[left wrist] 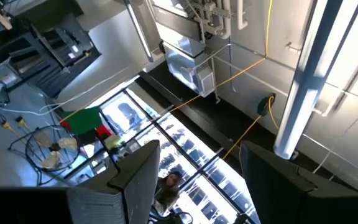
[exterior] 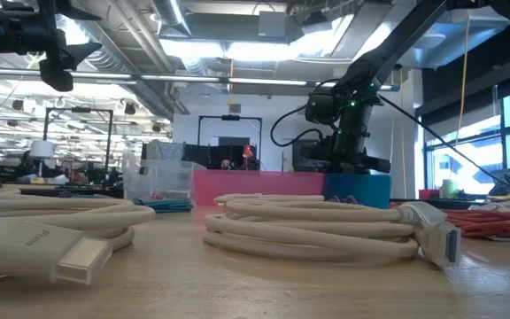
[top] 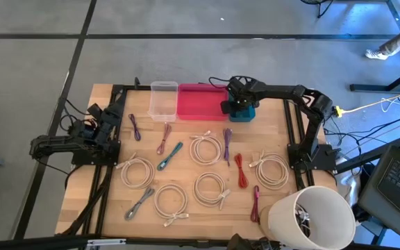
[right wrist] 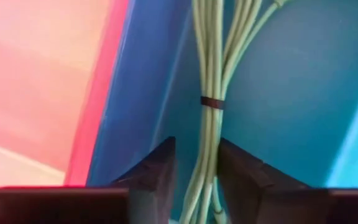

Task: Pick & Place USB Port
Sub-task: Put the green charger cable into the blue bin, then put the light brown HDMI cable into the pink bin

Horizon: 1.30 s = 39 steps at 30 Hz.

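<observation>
Pale green cable bundle (right wrist: 209, 93) lies inside the blue bin (right wrist: 278, 81), between the right gripper's (right wrist: 194, 168) narrowly parted fingers; left gripper's (left wrist: 194, 180) fingers wide.

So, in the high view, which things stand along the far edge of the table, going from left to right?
Clear box → pink tray → blue bin with the right hand over it.

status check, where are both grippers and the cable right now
Right gripper down in blue bin, white cable between its fingers. Left gripper parked, open. Nothing blocking.
</observation>
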{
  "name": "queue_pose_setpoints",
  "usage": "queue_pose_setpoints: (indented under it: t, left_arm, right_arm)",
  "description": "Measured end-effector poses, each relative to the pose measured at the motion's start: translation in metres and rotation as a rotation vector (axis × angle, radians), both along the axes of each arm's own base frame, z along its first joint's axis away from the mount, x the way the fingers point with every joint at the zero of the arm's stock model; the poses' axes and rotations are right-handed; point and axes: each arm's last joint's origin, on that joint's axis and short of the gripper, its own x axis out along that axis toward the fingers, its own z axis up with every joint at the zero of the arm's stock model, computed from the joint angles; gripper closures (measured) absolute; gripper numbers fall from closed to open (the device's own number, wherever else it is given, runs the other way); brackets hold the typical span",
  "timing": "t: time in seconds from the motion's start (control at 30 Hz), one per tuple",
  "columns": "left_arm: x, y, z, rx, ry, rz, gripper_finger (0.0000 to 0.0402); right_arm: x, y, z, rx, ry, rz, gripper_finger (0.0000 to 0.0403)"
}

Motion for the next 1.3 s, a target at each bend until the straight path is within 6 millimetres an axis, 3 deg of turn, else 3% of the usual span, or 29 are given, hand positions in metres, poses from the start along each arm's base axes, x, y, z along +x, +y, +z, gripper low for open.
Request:
queue_pose_setpoints:
  t: [0.23, 0.4, 0.53, 0.67, 0.83, 0.97, 1.13, 1.3]
  left_arm:
    - [0.001, 0.000, -0.001, 0.000, 0.016, -0.002, 0.0185]
    - [0.001, 0.000, -0.002, 0.000, 0.023, -0.001, 0.0185]
    - [0.001, 0.000, -0.002, 0.000, 0.024, -0.001, 0.0185]
    - [0.001, 0.000, -0.002, -0.007, 0.024, 0.007, 0.0185]
    - [0.001, 0.000, -0.002, -0.009, 0.024, 0.010, 0.0185]
    - [0.001, 0.000, -0.002, -0.010, 0.025, 0.011, 0.0185]
    - [0.000, 0.002, -0.004, -0.059, 0.020, 0.071, 0.0185]
    - [-0.001, 0.003, -0.004, -0.101, -0.004, 0.098, 0.0185]
  right_arm:
    - [0.000, 0.000, 0.002, 0.001, 0.008, 0.013, 0.0229]
    - [0.004, -0.004, 0.016, -0.021, 0.044, 0.033, 0.0215]
    - [0.005, -0.007, 0.046, -0.091, 0.163, 0.069, 0.0214]
    - [0.004, 0.002, 0.093, -0.154, 0.233, 0.116, 0.0214]
    - [-0.002, 0.033, 0.146, -0.159, 0.229, 0.147, 0.0227]
    - [-0.008, 0.069, 0.170, -0.168, 0.176, 0.164, 0.0238]
    - [-0.014, 0.115, 0.181, -0.172, 0.135, 0.237, 0.0242]
    - [-0.021, 0.157, 0.177, -0.114, 0.100, 0.292, 0.0243]
